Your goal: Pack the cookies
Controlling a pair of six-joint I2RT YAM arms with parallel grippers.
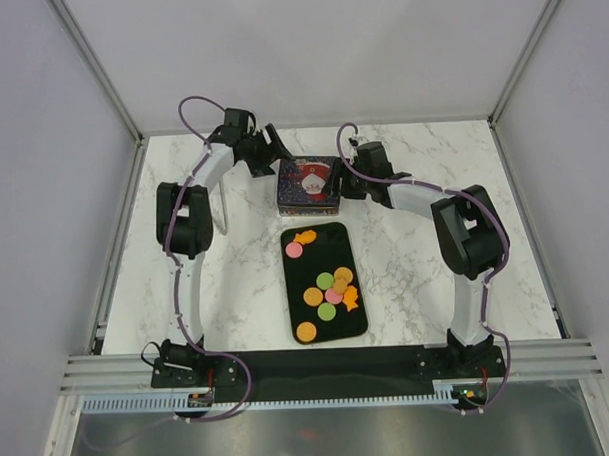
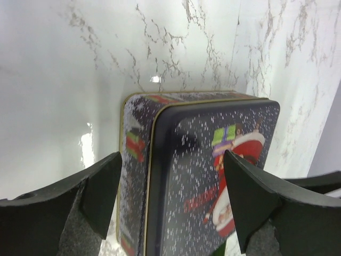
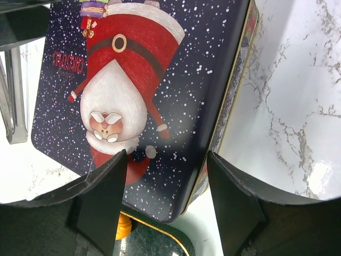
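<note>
- The cookies (image 1: 327, 287) are seen lying on a black tray (image 1: 335, 247) in the middle of the marble table (image 1: 407, 284), all of them loose and flat.
- A pink cookie (image 1: 294, 249) and an irregular orange one (image 1: 306, 237) are placed at the tray's far left corner. They touch or nearly touch each other.
- A tight cluster of orange, green and pink pieces is found on the right half of the tray, and a single orange cookie (image 1: 306, 332) is set apart near the tray's near left corner.
- A Christmas tin (image 1: 308, 183), dark blue with snow specks and a Santa figure, is stood on the table just beyond the tray's far edge. Its lid (image 2: 213, 160) is seated on it, and no cookie is seen on it.
- The left tool (image 1: 280, 161) is held at the tin's left side. In the left wrist view the left tool (image 2: 173, 157) is shown released and spread wide. One of its fingers (image 2: 101, 192) is beside the tin's side wall and the other is above the lid, and nothing is grasped.
- The right tool (image 1: 341, 182) is held at the tin's right edge. In the right wrist view the right tool (image 3: 166, 154) is shown with its fingers (image 3: 106, 197) well apart, and a corner of the tin (image 3: 144, 80) is framed between them.
- Nothing is seen clamped by the right tool. Whether its fingers touch the tin cannot be told.
</note>
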